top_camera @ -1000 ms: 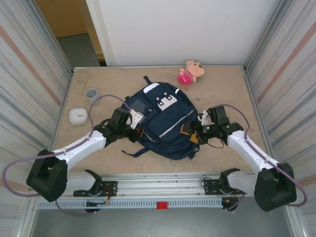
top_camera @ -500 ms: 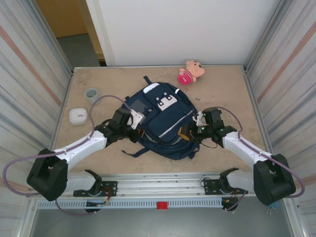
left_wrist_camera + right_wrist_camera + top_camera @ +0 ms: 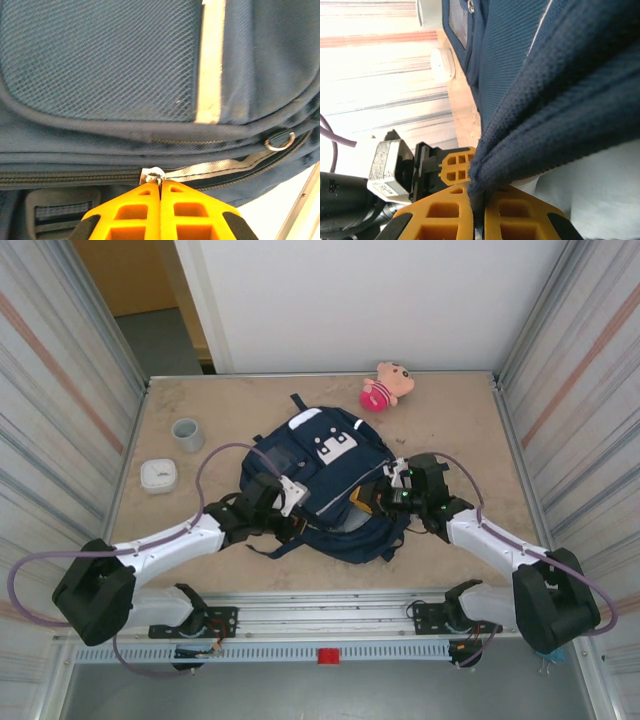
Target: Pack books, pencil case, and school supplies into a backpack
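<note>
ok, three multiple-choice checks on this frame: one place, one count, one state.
1. Where is the plush toy relative to the backpack?
A) inside it
B) nearer the arm bases
C) beyond it, on the far side of the table

2. How many loose items sit on the table left of the backpack?
A) two
B) none
C) four

3. The right gripper is:
A) open over the table
B) shut on backpack fabric
C) shut on the plush toy

Answers:
1 C, it lies past the backpack's top.
2 A, the grey cup and the white box.
3 B, navy fabric is pinched between its orange fingers.
</note>
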You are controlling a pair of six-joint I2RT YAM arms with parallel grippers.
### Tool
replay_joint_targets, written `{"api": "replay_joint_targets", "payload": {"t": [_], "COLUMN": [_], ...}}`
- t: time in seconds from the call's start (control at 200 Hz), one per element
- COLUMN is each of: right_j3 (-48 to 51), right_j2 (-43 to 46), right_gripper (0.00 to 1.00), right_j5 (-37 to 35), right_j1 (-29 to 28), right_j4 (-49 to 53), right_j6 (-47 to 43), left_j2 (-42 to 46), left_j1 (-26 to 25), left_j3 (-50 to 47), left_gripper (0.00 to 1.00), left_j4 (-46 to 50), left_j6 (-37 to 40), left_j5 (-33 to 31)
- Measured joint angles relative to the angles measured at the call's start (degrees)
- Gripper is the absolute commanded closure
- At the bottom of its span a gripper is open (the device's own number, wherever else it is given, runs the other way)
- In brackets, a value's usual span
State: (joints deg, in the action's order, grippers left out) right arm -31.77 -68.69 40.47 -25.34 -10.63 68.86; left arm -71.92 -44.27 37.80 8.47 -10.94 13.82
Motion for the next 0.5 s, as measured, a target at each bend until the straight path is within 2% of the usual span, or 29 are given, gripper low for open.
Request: {"api": "replay_joint_targets", "payload": {"t": [0.276,0.496], "right_j3": [-0.7,-1.9], "right_j2": [-0.8,2.7], "right_gripper": [0.94,0.94], "right_j5": [-1.1,1.6], "right_j1": [-0.3,3.9], "right_j4": [-3.8,-1.0], "right_j6": [1.7,1.4], "left_j2": [0.0,4.5], "left_j1": [-3.6,-5.0], "left_j3": [0.0,0.0], "left_gripper": [1.0,1.0], "left_j4": [-3.7,-2.6], "left_j6": [-4.3,-4.5], "left_j5": [-1.0,-3.6]}}
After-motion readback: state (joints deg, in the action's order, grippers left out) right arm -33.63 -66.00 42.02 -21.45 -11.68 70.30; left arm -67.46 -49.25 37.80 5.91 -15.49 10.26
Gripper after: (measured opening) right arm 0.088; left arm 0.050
